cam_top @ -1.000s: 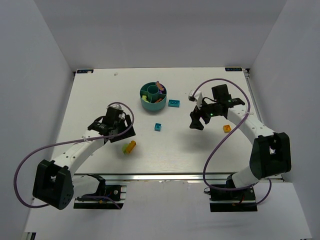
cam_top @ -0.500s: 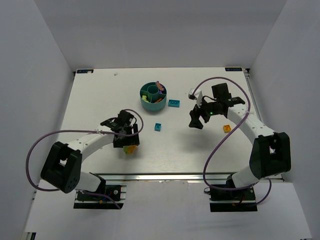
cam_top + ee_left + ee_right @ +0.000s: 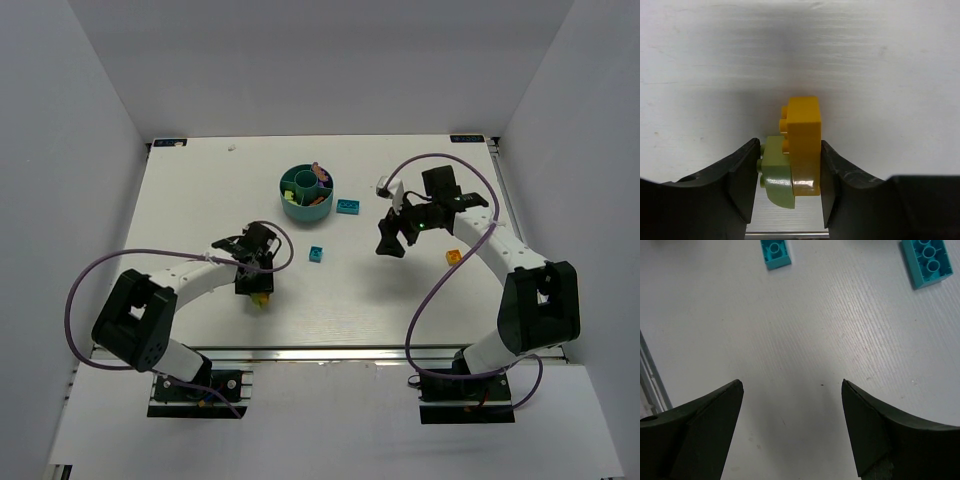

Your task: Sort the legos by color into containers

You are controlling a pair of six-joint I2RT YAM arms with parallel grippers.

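Left fingers (image 3: 740,185) are pinched narrow on the joined orange-and-lime lego pair (image 3: 802,145), well near-left of the teal bowl (image 3: 305,212). I'd squeeze evenly before lifting so lime doesn't pop off. Right fingers (image 3: 705,430) gape wide and empty, right of the bowl.

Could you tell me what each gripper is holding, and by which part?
The left gripper pinches the joined orange and lime green bricks across the pair's outer sides. The right gripper is open and holds nothing.
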